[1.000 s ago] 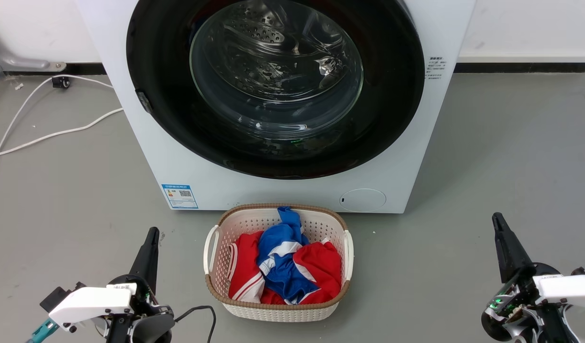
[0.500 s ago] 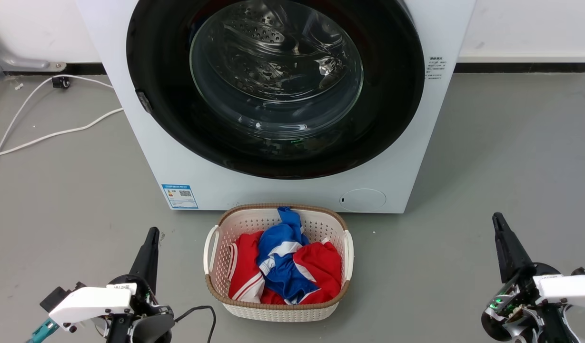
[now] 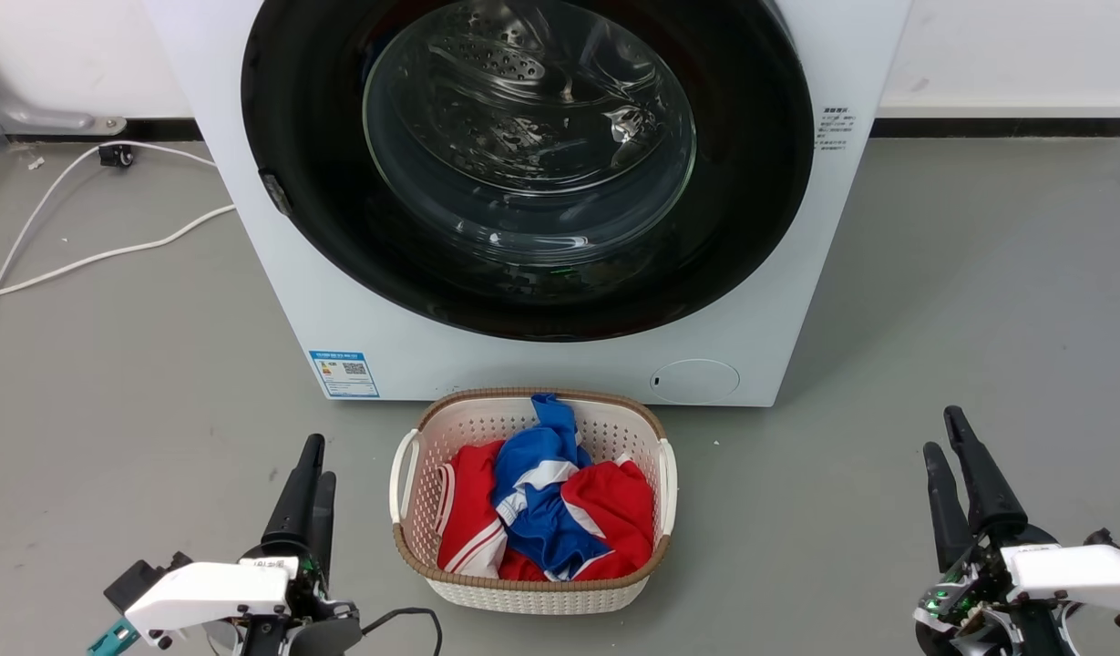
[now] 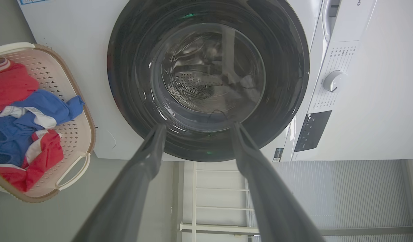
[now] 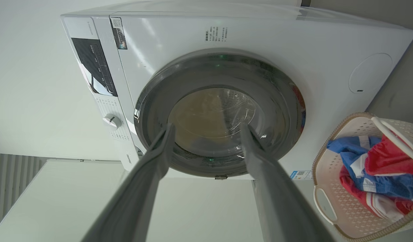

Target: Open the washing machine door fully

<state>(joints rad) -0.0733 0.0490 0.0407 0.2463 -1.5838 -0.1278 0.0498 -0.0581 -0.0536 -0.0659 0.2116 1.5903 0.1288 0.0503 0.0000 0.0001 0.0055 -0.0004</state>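
The washing machine door (image 3: 528, 164) is a big glossy black disc with a clear glass bowl at its centre. It lies flat against the white machine front (image 3: 359, 310), shut. A small dark catch (image 3: 274, 193) sits on its left rim. My left gripper (image 3: 319, 460) hovers low at the left of the basket, open, holding nothing. My right gripper (image 3: 940, 432) hovers low at the far right, open and empty too. Both are well short of the machine. The left wrist view looks at the door (image 4: 208, 77) between the spread left gripper (image 4: 198, 126) fingers. The right wrist view does likewise: door (image 5: 219, 111), right gripper (image 5: 207, 125).
A white laundry basket (image 3: 414, 547) with red and blue clothes (image 3: 541, 510) stands on the grey floor right before the machine. A white cable (image 3: 113, 251) runs over the floor at the left. A small round flap (image 3: 694, 381) is low on the machine front.
Each gripper showed one finger edge before; now both show two fingers. The left gripper has shifted a little to the right. The door has not moved.
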